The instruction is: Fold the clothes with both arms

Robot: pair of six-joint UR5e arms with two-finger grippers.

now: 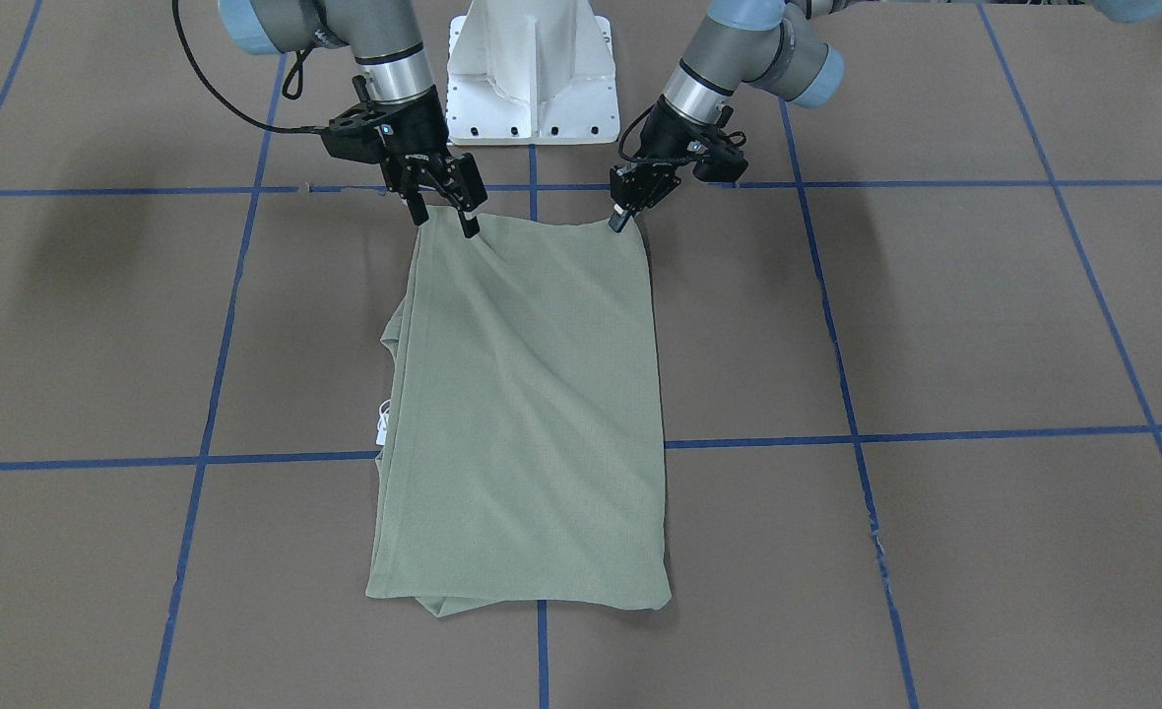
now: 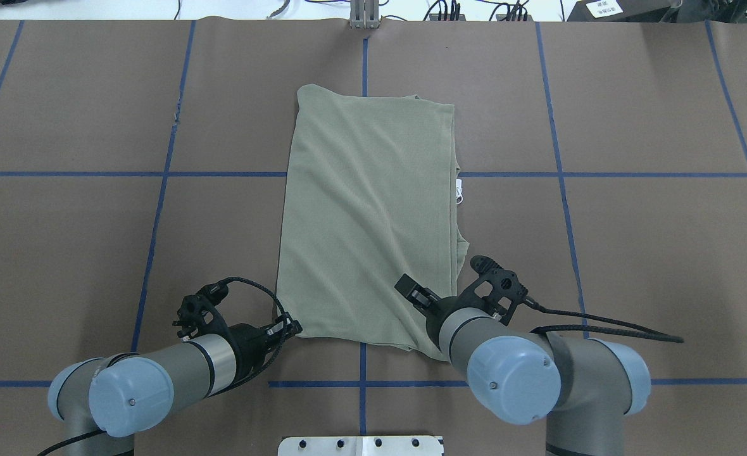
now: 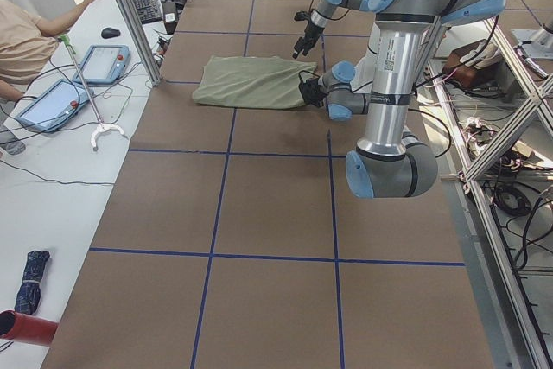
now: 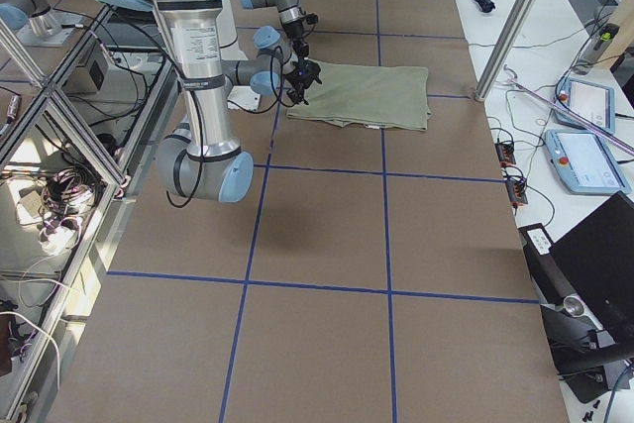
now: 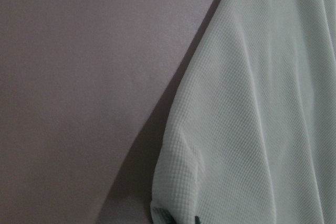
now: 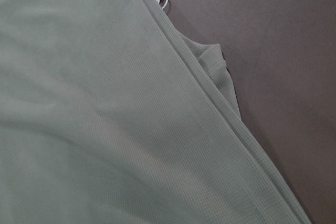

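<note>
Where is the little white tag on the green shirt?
In the overhead view the white tag peeks out from the right edge of the shirt, about halfway along, just beside the blue tape line.

On the table [image 2: 633, 253] the shirt [image 2: 367, 215] is laid lengthwise at centre, running away from the pedestal [image 1: 532, 89]. The hang tag [image 2: 459, 190] is seen sticking out at its right edge. The left gripper [image 1: 618, 223] is placed at the near-left corner and the right gripper [image 1: 443, 219] at the near-right corner.
</note>
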